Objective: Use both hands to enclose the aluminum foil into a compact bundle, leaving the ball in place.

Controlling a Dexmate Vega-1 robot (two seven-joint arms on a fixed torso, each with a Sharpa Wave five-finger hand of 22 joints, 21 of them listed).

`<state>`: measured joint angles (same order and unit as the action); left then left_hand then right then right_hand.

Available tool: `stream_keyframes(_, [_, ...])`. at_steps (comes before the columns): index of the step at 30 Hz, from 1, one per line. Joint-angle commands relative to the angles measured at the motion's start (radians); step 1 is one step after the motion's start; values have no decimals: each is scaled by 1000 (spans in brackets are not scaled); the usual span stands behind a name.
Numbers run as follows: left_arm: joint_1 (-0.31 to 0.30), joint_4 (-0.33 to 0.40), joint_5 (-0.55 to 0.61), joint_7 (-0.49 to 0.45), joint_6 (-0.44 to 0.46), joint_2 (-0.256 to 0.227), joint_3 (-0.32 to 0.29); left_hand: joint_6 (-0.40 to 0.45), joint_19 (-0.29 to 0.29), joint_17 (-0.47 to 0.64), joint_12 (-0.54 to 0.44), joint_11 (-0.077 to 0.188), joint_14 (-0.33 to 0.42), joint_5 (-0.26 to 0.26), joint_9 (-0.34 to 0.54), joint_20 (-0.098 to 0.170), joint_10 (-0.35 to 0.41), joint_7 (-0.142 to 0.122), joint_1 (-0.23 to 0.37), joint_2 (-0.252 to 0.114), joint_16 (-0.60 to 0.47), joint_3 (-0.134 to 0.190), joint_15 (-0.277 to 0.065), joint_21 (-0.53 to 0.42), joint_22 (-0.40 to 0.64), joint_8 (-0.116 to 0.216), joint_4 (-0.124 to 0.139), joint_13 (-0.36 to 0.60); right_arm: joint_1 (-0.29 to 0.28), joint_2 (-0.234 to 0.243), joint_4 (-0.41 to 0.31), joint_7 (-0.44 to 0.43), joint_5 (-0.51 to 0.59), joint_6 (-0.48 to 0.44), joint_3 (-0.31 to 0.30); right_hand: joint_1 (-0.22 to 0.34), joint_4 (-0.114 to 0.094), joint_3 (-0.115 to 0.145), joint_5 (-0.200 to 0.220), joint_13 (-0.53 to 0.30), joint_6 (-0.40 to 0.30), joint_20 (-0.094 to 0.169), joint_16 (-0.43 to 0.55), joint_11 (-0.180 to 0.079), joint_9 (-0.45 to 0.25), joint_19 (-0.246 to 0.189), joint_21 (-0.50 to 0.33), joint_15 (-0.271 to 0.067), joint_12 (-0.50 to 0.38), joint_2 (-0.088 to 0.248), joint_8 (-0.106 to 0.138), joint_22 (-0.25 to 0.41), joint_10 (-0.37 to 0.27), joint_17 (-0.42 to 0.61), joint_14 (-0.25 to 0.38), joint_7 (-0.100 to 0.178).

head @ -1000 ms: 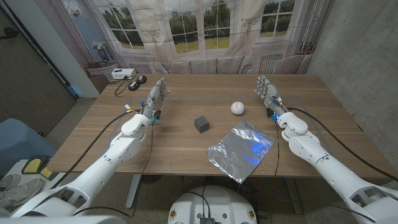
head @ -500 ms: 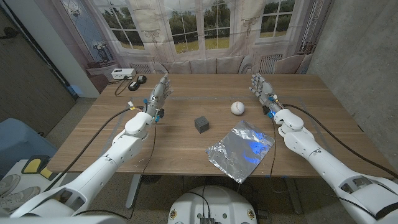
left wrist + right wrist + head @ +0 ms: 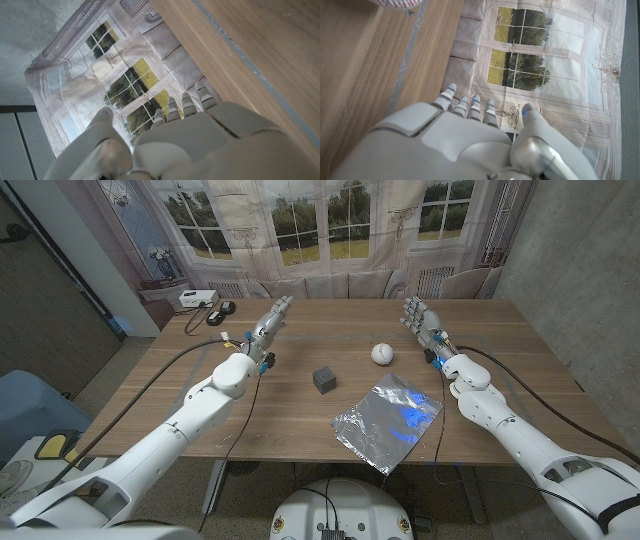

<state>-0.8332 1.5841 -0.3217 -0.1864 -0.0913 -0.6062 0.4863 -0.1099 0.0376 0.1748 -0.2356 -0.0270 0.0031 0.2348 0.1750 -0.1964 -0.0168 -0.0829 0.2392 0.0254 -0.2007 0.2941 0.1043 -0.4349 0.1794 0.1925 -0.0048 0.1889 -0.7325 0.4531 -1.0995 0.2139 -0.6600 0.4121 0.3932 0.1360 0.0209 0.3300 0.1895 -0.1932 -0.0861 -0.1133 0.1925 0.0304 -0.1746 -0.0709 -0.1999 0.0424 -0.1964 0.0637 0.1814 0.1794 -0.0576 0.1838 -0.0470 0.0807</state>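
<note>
In the head view, the foil [image 3: 388,421] is lying flat as a crinkled sheet on the table [image 3: 300,420], with one corner reaching the table's near edge; the ball [image 3: 381,354] is sitting just beyond the foil's far end, apart from it, and a dark cube [image 3: 324,379] is resting beside the foil toward the robot's left, also apart. The left hand [image 3: 264,334] is hovering well beyond the cube, released, fingers stretched out and holding nothing. The right hand [image 3: 427,328] is standing near the ball, on its right, fingers apart and pointing forward, also empty; neither hand is touching the foil. Small devices with cables [image 3: 205,301] are lying at the table's far corner, well beyond the cube, too small to identify. The left wrist view is showing the palm side of the left hand [image 3: 185,140], with its fingertips [image 3: 189,98] extended past the table edge toward a window backdrop [image 3: 125,80]; its back is hidden. The right wrist view is showing the palm side of the right hand [image 3: 470,145], fingers spread, against the same kind of backdrop, and the ball [image 3: 400,3] is cut off at the picture's edge, with only a stitched sliver visible.
</note>
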Motion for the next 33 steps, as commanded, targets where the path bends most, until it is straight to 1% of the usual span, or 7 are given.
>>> stream_keyframes(1, [42, 127, 134, 10, 162, -46, 66, -3, 1, 6, -8, 2, 16, -3, 3, -10, 27, 13, 26, 20, -10, -1, 2, 12, 6, 2, -25, 4, -39, 32, -37, 8, -9, 34, -25, 8, 5, 4, 7, -3, -8, -6, 7, 0, -4, -6, -5, 6, -8, 0, 6, 2, -8, 3, 1, 1])
stream_keyframes(4, [52, 159, 158, 18, 205, -54, 81, 20, 56, 9, -12, 21, 18, -7, 5, -13, 47, 15, 50, 36, -6, -4, 1, 42, 7, 10, -48, 8, -51, 35, -44, 9, -14, 39, -30, 8, 5, 4, 8, -3, -8, -8, 7, 2, -4, -6, -5, 6, -8, 0, 5, 2, -9, 3, 2, 1])
stream_keyframes(8, [70, 200, 191, 38, 256, -67, 103, 72, 125, 12, -6, 10, -22, -10, 9, -16, 46, 31, 69, 53, 11, -12, 10, 81, 12, 23, -67, 12, -61, 38, -49, 10, -19, 46, -35, 11, 8, 4, 8, -3, -9, -9, 7, -1, -4, -6, -5, 7, -8, 0, 6, 2, -10, 2, 3, 1])
stream_keyframes(14, [107, 239, 248, 77, 314, -80, 143, 87, 141, 13, 2, 0, -35, -10, 10, -17, 27, 37, 72, 56, 13, -15, 11, 91, 13, 25, -71, 14, -76, 44, -64, 10, -22, 61, -43, 13, 11, 4, 8, -3, -11, -8, 7, 0, -4, -6, -5, 9, -8, -1, 6, 2, -11, 2, 4, 0])
stream_keyframes(18, [135, 259, 284, 110, 351, -84, 171, 83, 113, 13, 2, -9, -24, -10, 12, -10, 28, 43, 87, 56, 6, -14, 3, 84, 15, 22, -79, 15, -82, 47, -71, 10, -25, 69, -48, 14, 12, 4, 8, -3, -11, -9, 6, 0, -4, -7, -5, 10, -8, -1, 6, 2, -11, 2, 4, 0])
stream_keyframes(25, [191, 270, 347, 162, 402, -72, 221, 91, 9, 14, -15, -2, 11, -2, 15, -8, 70, 63, 183, 39, -7, 10, -14, 58, 14, 24, -128, 25, -91, 49, -73, 13, -34, 82, -57, 15, 14, 4, 8, -3, -11, -8, 6, 0, -4, -7, -5, 11, -8, -2, 6, 2, -12, 2, 5, 0])
stream_keyframes(33, [250, 270, 394, 232, 461, -55, 272, 114, -26, 15, -26, -3, 59, 2, 16, -12, 94, 81, 236, 48, -21, 15, -35, 55, 13, 29, -149, 31, -104, 50, -72, 16, -45, 93, -68, 16, 16, 4, 8, -3, -12, -7, 6, -1, -4, -8, -5, 11, -7, -3, 6, 2, -12, 2, 5, 1])
